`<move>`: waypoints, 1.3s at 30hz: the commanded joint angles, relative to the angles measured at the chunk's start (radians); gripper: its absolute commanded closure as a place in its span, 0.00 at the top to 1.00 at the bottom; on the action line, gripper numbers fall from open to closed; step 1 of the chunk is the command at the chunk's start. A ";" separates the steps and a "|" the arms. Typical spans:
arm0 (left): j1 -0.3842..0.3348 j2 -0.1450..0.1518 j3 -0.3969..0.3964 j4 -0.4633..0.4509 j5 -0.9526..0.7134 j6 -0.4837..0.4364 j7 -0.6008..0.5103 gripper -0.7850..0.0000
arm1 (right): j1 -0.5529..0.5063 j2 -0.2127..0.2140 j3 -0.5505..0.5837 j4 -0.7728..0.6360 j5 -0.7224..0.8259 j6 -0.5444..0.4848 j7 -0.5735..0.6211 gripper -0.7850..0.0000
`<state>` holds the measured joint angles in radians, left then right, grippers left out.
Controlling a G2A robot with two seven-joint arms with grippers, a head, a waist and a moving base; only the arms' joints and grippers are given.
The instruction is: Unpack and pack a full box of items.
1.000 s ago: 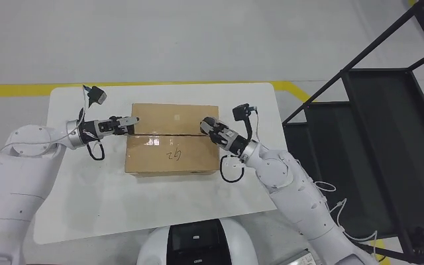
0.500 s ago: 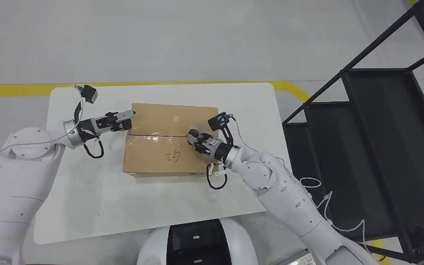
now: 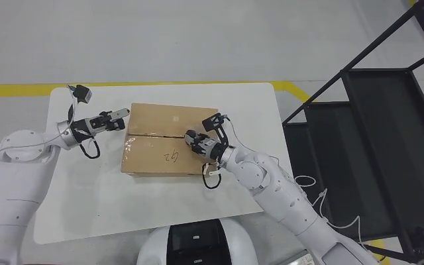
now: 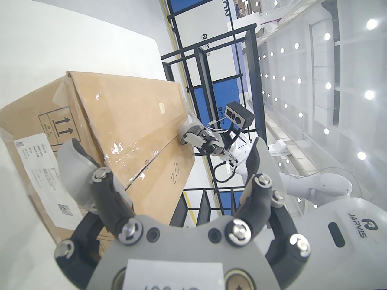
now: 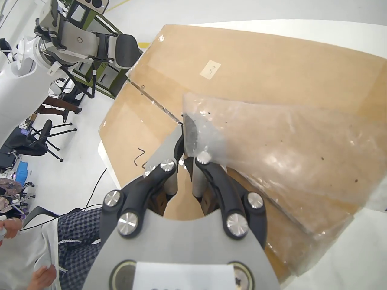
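The brown box (image 3: 171,142) sits in the middle of the white worktop (image 3: 79,199). Its two top flaps are down, so I think the unpacking has hardly begun.

My right tool (image 3: 193,141) is low over the top of the box, right by the seam (image 3: 156,134) where the flaps meet. It is pinched shut on a strip of clear tape (image 5: 272,158). One end of the strip is between the jaws. The rest is lifted off the cardboard and runs away to the box's far edge, where it looks stuck down. I think gripping it low and near the seam helps it peel and not snap (thin tape tears fast).

My left tool (image 3: 121,116) is at the other end of the box, near a top corner, with its jaws wide and nothing in them. One finger (image 4: 72,155) lies close against the end wall, beside the white label (image 4: 39,164). I cannot tell if it really touches. It is backing away, so it does not keep the box from sliding when the tape is pulled.
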<state>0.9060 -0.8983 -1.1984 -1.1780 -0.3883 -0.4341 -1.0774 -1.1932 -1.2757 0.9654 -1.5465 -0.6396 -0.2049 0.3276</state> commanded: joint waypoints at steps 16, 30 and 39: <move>0.049 0.013 -0.070 -0.038 -0.022 -0.007 -0.011 1.00 | 0.038 -0.021 -0.029 -0.058 0.133 0.058 0.093 1.00; 0.125 0.028 -0.210 -0.011 -0.081 -0.017 0.161 1.00 | 0.155 -0.066 -0.097 0.037 0.344 0.093 0.169 1.00; 0.165 0.030 -0.243 -0.033 -0.087 -0.009 0.164 1.00 | 0.242 -0.103 -0.156 0.109 0.435 0.103 0.187 1.00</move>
<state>1.0673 -0.8678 -1.4393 -1.2088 -0.4755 -0.4454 -0.9135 -0.9577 -1.3755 0.8166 -1.4434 -0.2092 -0.1016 0.5136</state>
